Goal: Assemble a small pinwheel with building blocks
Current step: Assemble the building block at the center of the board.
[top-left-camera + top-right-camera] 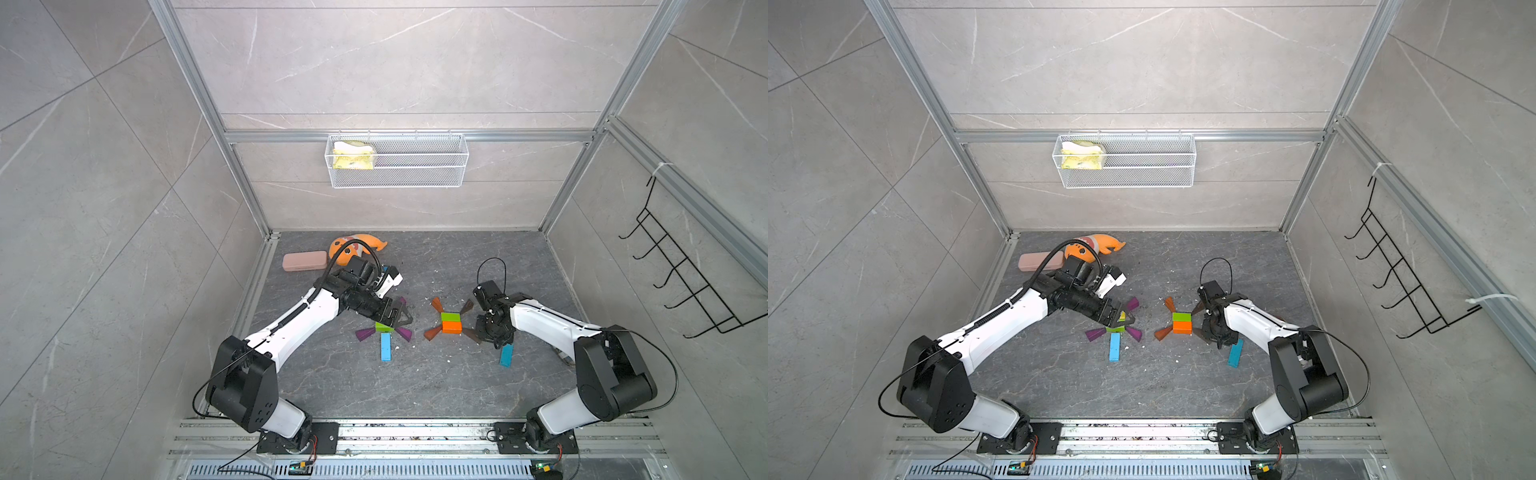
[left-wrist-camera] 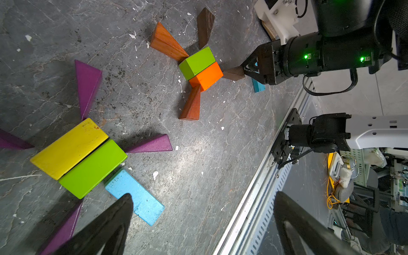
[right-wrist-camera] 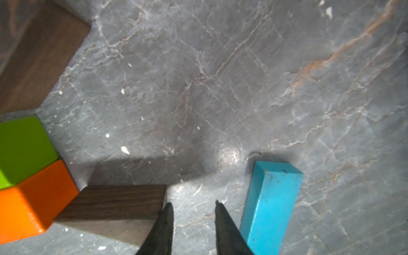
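Left gripper (image 2: pixel 203 194) hangs above the yellow brick (image 2: pixel 68 148) and green brick (image 2: pixel 92 169), jaws wide apart and empty. The two bricks touch side by side. Four purple wedges (image 2: pixel 88 84) point in at their corners, and a blue bar (image 2: pixel 134 196) lies just beside the green one. Further right, a green-orange pair (image 2: pixel 196 61) has two orange wedges (image 2: pixel 167 43) and two brown wedges (image 2: pixel 205 26) around it. Right gripper (image 3: pixel 192 204) sits just beside one brown wedge's wide end, jaws slightly apart, holding nothing. A second blue bar (image 3: pixel 271 205) lies loose beside it.
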